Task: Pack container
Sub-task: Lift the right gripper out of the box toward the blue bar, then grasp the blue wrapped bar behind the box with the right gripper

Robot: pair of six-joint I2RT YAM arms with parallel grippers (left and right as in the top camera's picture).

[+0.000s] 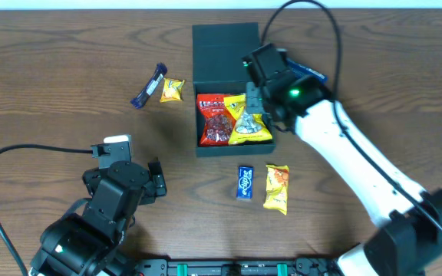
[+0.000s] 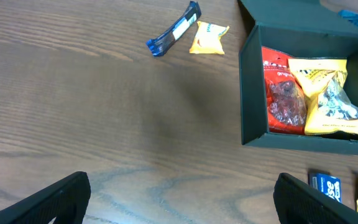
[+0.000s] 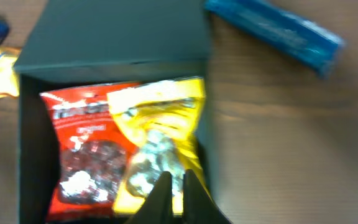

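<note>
Update: found the dark teal-green matte square cardboard container (image 1: 221, 149) mid-table, flap lid open on the far side, directly under the right gripper (image 3: 175, 183), so way nearer that arm. Saw its fingers only a sliver apart over the crinkly yellow foil snack packet (image 3: 157, 112). Couldn't tell, blurry view, whether pinching it. Left gripper (image 2: 188, 199)? Gaped wide, held nothing, sat well off, with container ahead-right.

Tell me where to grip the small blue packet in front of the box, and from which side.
Come down from above and pinch the blue packet across its narrow width at mid-length: it lies flat, with bare table along both long edges.
</note>
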